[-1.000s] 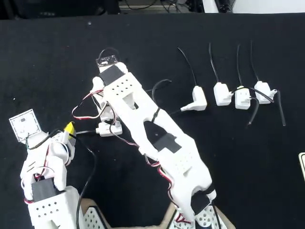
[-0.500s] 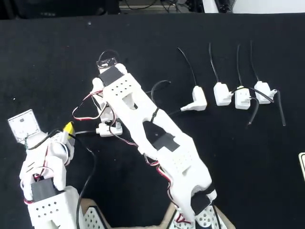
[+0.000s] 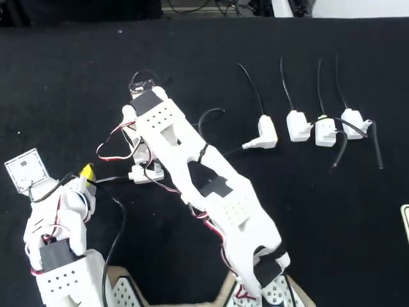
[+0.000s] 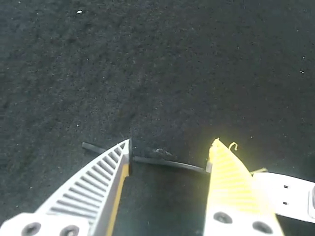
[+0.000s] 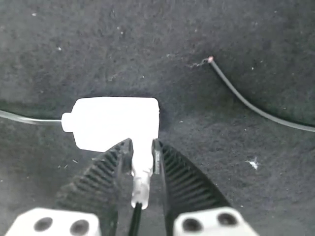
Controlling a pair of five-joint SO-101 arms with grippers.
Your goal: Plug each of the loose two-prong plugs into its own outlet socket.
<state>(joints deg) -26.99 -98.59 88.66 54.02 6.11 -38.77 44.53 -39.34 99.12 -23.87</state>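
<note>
On your black table (image 3: 57, 83) the long right arm (image 3: 211, 192) stretches to the loose white socket (image 5: 115, 123), and its right gripper (image 5: 141, 142) pinches the plug (image 5: 141, 177) by the neck against that socket, likely to keep the prongs square for pushing in. Your left gripper (image 4: 171, 142) waits, fingers spread astride the thin black cord (image 4: 167, 163), probably to steady it. Since a second ago the left arm (image 3: 61, 224) has drifted slightly leftward, while the right gripper sank a little.

White socket (image 4: 289, 195) partly beyond the left wrist view's edge
</note>
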